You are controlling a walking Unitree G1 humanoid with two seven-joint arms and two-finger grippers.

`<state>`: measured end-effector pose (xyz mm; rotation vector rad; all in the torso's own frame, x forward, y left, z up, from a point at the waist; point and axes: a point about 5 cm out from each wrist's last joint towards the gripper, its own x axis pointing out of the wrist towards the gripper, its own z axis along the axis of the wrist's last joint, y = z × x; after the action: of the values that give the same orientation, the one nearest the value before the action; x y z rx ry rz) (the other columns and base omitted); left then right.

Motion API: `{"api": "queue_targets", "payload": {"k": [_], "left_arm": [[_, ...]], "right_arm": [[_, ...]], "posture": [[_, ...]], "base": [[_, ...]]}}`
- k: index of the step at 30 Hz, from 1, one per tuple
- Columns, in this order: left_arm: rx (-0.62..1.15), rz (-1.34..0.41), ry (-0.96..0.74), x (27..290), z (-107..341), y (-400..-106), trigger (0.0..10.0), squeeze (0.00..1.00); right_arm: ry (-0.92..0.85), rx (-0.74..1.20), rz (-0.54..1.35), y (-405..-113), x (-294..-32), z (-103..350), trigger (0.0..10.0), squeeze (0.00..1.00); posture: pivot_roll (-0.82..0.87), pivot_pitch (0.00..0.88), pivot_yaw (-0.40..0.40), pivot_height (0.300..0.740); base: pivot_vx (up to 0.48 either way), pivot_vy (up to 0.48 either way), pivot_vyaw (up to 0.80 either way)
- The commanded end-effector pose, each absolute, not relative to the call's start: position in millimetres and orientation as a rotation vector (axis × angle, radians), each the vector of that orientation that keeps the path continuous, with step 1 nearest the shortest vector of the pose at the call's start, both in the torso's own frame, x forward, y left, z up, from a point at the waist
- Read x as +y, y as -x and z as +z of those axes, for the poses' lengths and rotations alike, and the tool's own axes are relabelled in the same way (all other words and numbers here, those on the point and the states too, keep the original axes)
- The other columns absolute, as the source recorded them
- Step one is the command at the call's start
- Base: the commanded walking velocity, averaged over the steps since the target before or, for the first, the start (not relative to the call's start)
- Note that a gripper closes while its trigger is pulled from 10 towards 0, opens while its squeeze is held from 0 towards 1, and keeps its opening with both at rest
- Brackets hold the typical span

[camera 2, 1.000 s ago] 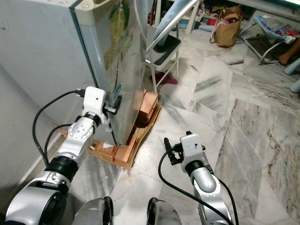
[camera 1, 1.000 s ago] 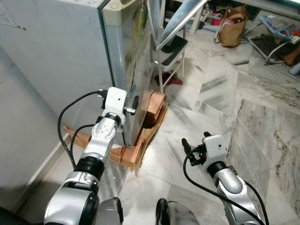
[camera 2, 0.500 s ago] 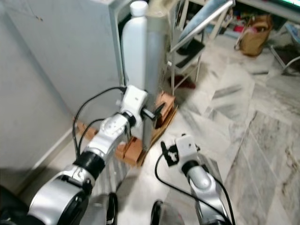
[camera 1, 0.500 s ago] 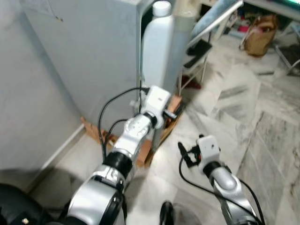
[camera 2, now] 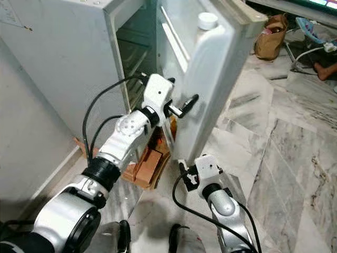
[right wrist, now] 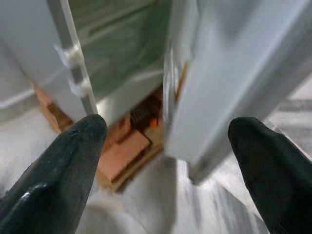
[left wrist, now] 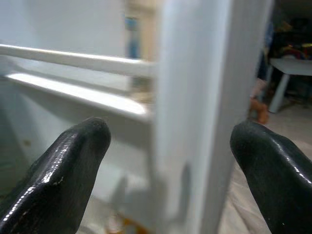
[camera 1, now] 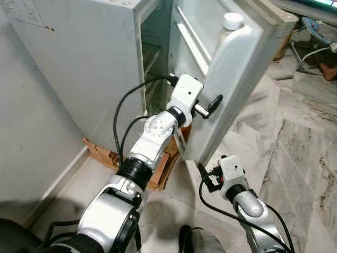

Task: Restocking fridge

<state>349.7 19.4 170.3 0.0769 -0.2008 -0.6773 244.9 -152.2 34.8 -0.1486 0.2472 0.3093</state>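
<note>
Marble floor (camera 1: 295,142); fridge (camera 1: 89,58) on bricks (camera 2: 147,167). Door (camera 1: 226,89) ajar, bottle (camera 2: 207,22) in its rack. Left gripper (left wrist: 168,161) open, near the door edge, the best hold: rigid, probably heavy, smooth. Right gripper (right wrist: 168,161) open, empty, low.

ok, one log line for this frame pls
stage: opening fridge | fridge door: partly open, bottle in its rack | left gripper: open, near door edge | right gripper: open, low, idle
</note>
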Motion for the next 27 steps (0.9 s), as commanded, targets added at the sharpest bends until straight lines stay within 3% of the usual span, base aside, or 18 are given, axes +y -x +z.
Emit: {"api": "queue_targets", "payload": {"k": [1, 13, 21, 27], "left_arm": [[-0.127, -0.587, -0.073, 52, 144, -346, 10.0, 0.0], [-0.021, -0.38, -0.083, 116, 104, -312, 10.0, 0.0], [0.003, -0.366, -0.126, 130, 98, -290, 10.0, 0.0], [0.026, -0.367, -0.12, 122, 95, -290, 10.0, 0.0]], "right_arm": [[0.153, 0.248, 0.294, -245, -155, 35, 10.0, 0.0], [0.146, 0.192, 0.29, -258, -151, 42, 10.0, 0.0], [0.152, 0.193, 0.287, -259, -151, 40, 10.0, 0.0], [0.158, 0.187, 0.284, -261, -150, 40, 10.0, 0.0]], "posture": [[0.04, 0.11, -0.023, 0.74], [0.07, 0.1, -0.037, 0.74], [0.07, 0.096, -0.032, 0.74], [0.07, 0.09, -0.036, 0.74]], "base": [[0.0, 0.0, 0.0], [0.321, -0.313, -0.61], [0.402, -0.257, 0.0], [0.436, 0.0, 0.0]]}}
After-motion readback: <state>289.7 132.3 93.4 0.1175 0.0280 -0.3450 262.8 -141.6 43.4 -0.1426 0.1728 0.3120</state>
